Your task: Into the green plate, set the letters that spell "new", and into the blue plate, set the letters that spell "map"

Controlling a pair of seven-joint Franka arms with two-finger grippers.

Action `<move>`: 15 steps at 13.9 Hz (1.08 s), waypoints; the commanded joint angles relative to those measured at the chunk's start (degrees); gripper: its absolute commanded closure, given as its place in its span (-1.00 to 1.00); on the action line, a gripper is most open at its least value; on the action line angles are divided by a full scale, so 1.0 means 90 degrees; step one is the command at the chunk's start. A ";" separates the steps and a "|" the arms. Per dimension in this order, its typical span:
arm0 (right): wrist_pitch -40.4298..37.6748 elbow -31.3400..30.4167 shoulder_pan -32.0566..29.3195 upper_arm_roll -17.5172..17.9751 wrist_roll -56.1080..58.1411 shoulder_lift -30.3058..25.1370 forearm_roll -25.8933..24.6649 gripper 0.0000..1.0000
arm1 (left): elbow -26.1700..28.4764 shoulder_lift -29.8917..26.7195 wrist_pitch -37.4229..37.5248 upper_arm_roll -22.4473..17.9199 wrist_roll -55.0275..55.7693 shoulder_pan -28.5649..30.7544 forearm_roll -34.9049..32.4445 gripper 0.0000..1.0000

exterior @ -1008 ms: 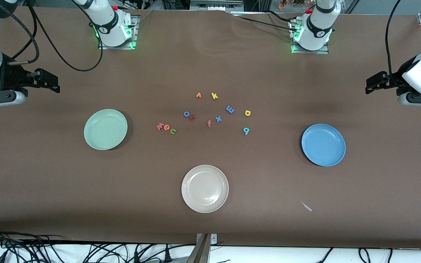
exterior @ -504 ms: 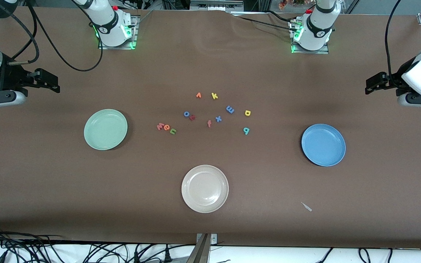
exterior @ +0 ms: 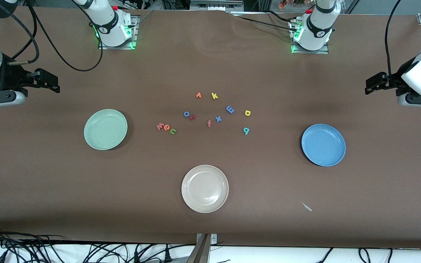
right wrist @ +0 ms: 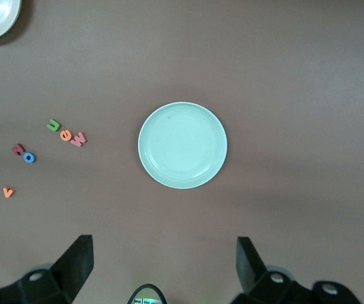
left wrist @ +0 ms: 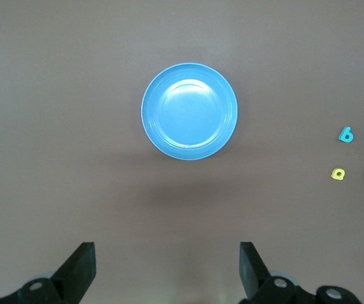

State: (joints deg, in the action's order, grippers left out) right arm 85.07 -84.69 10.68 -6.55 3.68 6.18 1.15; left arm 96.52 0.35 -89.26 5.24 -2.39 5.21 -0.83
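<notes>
The mint-green plate [exterior: 105, 129] lies empty toward the right arm's end, and the blue plate [exterior: 323, 145] lies empty toward the left arm's end. Between them are the salmon "w" [exterior: 160, 126], orange-red "e" [exterior: 167, 127] and green "n" [exterior: 173, 131] in a row, then the blue "m" [exterior: 230, 109], yellow "a" [exterior: 247, 113] and teal "p" [exterior: 246, 130]. My right gripper [exterior: 49, 82] hangs open high over its table end, with the green plate [right wrist: 182, 145] in its wrist view. My left gripper [exterior: 374, 83] hangs open high over its end, looking onto the blue plate [left wrist: 189, 111].
A cream-white plate [exterior: 205, 189] sits nearest the front camera. Other loose letters lie mid-table: orange "v" [exterior: 198, 95], yellow "k" [exterior: 214, 96], blue "o" [exterior: 186, 114], blue "x" [exterior: 218, 118], salmon "f" [exterior: 209, 124]. A small pale scrap [exterior: 306, 206] lies near the front edge.
</notes>
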 commanded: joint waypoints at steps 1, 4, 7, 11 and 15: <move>0.0108 -0.0072 0.0015 0.0015 0.0050 -0.0062 -0.0059 -1.00 | 0.0076 -0.0039 -0.0072 -0.0016 -0.0105 -0.0032 -0.0015 -1.00; 0.0158 -0.0131 0.0015 0.0093 0.0050 -0.0071 -0.0059 -1.00 | 0.0067 -0.0029 -0.0072 -0.0016 -0.0105 -0.0032 -0.0015 -1.00; 0.0148 -0.0131 0.0015 0.0103 0.0050 -0.0091 -0.0059 -1.00 | 0.0076 -0.0029 -0.0072 -0.0016 -0.0105 -0.0042 -0.0015 -1.00; 0.0138 -0.0151 0.0015 0.0103 0.0050 -0.0101 -0.0069 -1.00 | 0.0067 -0.0039 -0.0072 -0.0016 -0.0105 -0.0032 -0.0015 -1.00; 0.0128 -0.0141 0.0015 0.0103 0.0040 -0.0140 -0.0069 -1.00 | 0.0067 -0.0039 -0.0072 -0.0016 -0.0105 -0.0032 -0.0015 -1.00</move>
State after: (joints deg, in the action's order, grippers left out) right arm 85.97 -85.10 10.69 -5.81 3.68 6.23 1.14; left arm 96.56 0.49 -89.27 5.25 -2.39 5.18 -0.83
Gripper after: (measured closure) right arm 0.000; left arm 0.000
